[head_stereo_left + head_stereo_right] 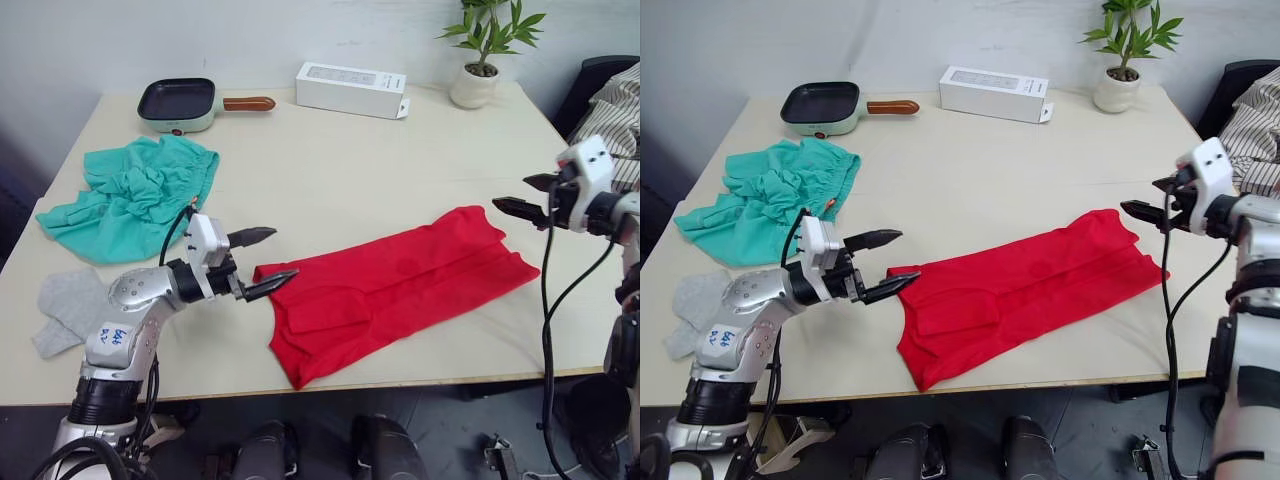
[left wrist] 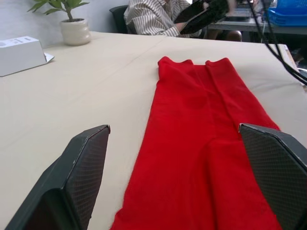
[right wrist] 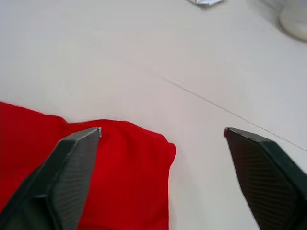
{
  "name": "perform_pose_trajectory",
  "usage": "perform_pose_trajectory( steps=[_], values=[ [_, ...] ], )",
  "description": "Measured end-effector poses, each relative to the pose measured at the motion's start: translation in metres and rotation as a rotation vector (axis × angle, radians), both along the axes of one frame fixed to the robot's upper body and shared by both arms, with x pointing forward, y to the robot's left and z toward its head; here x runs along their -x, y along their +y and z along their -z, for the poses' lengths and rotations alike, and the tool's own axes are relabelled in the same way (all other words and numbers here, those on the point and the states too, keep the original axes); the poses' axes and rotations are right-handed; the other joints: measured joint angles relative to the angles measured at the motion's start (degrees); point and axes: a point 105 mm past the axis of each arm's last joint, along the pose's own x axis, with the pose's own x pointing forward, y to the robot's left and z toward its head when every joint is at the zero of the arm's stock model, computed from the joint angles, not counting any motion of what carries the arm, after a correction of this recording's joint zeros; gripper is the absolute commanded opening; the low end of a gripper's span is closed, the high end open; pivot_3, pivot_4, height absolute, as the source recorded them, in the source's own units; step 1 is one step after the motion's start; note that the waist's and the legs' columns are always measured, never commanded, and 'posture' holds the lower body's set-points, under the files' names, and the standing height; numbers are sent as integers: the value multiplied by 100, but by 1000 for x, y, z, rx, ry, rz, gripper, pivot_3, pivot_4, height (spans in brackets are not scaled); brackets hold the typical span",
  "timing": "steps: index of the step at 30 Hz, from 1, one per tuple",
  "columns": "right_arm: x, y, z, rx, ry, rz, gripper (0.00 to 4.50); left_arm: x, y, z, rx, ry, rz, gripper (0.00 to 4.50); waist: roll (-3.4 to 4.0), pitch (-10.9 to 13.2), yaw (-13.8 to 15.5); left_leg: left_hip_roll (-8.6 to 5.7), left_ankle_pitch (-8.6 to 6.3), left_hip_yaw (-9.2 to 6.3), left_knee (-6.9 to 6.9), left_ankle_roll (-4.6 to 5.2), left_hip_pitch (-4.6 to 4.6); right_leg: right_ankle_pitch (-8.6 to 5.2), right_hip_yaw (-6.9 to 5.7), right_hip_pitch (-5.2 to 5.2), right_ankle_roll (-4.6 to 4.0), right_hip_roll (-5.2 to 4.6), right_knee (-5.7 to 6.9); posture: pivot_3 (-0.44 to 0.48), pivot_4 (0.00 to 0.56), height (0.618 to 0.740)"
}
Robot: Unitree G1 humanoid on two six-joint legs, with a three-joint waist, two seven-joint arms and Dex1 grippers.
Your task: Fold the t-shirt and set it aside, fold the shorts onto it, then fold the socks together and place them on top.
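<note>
The red t-shirt [image 1: 400,285] lies on the table folded into a long strip, running from front centre toward the right. My left gripper [image 1: 272,262] is open at the strip's near-left end, its lower fingertip at the fabric's corner, nothing held. My right gripper [image 1: 528,196] hangs open just above and beyond the strip's far-right end. The teal shorts [image 1: 135,195] lie crumpled at the left of the table. The grey socks [image 1: 68,308] rest near the front left edge, partly behind my left arm.
At the back of the table stand a small green pan [image 1: 180,103] with a wooden handle, a white box [image 1: 350,88] and a potted plant [image 1: 478,60]. A person in a striped shirt [image 2: 158,17] sits beyond the table's right side.
</note>
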Motion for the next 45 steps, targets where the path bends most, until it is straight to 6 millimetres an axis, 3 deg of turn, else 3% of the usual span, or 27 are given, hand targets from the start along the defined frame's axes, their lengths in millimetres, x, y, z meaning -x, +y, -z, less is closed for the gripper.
perform_pose_trajectory(
  steps=[7, 14, 15, 18, 19, 23, 27, 31, 35, 38, 43, 45],
  values=[
    [50, -1, 29, -109, -19, 70, 4475, -22, -16, 4, -27, -1, 70, 4500, 0, 0, 9, -19, 8, -36, -7, 12, -7, 7, -36, 21, 12, -18, -7, 0, 150, 740],
    [80, 9, 23, -140, -99, 141, 4475, -38, -28, 1, -58, -27, 110, 4500, -1, 0, -5, -15, 7, -24, -9, 13, -5, 10, -27, 15, 18, -9, -10, 0, 150, 740],
    [82, 9, 23, -147, -108, 152, 4475, -39, -29, 1, -59, -29, 115, 4500, 1, 0, -20, -39, 12, -72, -22, 19, -9, 11, -63, 52, 20, -28, -16, 0, 150, 740],
    [87, 8, 24, -177, -120, 187, 4475, -42, -35, 0, -63, -34, 135, 4500, 7, 6, -104, -206, 127, -361, -136, 50, -10, 1, -351, 196, 60, -158, -57, 0, 150, 740],
    [89, 8, 24, -181, -116, 200, 4475, -44, -36, 1, -72, -32, 135, 4500, 5, 9, -81, -218, 152, -373, -129, 41, -4, -4, -326, 192, 68, -168, -42, 0, 150, 740],
    [111, 25, 32, -270, -1, 164, 4475, -55, -32, 10, -113, 17, 112, 4500, 13, 15, 236, -211, 126, -378, -95, 58, -19, -8, -296, 193, 70, -172, -68, 0, 150, 740],
    [147, 46, 47, -407, 214, 107, 4475, -67, -42, 12, -185, 56, 148, 4500, 12, 16, 372, -212, 96, -379, -86, 101, -34, 3, -292, 196, 83, -196, -100, 0, 150, 740],
    [171, 37, 64, -482, 372, 211, 4475, -80, -61, 12, -225, 91, 177, 4500, 11, 17, 414, -217, 87, -364, -86, 117, -44, 18, -290, 195, 101, -192, -128, 0, 150, 740],
    [183, 26, 80, -477, 481, 338, 4475, -86, -73, 26, -284, 164, 186, 4500, 8, 18, 402, -220, 83, -344, -93, 117, -44, 20, -289, 188, 105, -185, -135, 0, 150, 740],
    [187, 28, 91, -496, 540, 365, 4475, -86, -72, 44, -318, 233, 183, 4500, 4, 21, 325, -218, 82, -342, -94, 115, -44, 20, -288, 184, 105, -185, -135, 0, 150, 740],
    [174, 41, 110, -510, 574, 399, 4475, -83, -79, 60, -347, 293, 199, 4500, 1, 23, 271, -216, 79, -334, -91, 124, -44, 22, -271, 176, 109, -191, -130, 0, 150, 740],
    [164, 45, 109, -514, 548, 399, 4475, -82, -81, 61, -350, 297, 206, 4500, 1, 23, 257, -213, 79, -331, -88, 124, -42, 23, -265, 176, 111, -190, -129, 0, 150, 740]
  ],
)
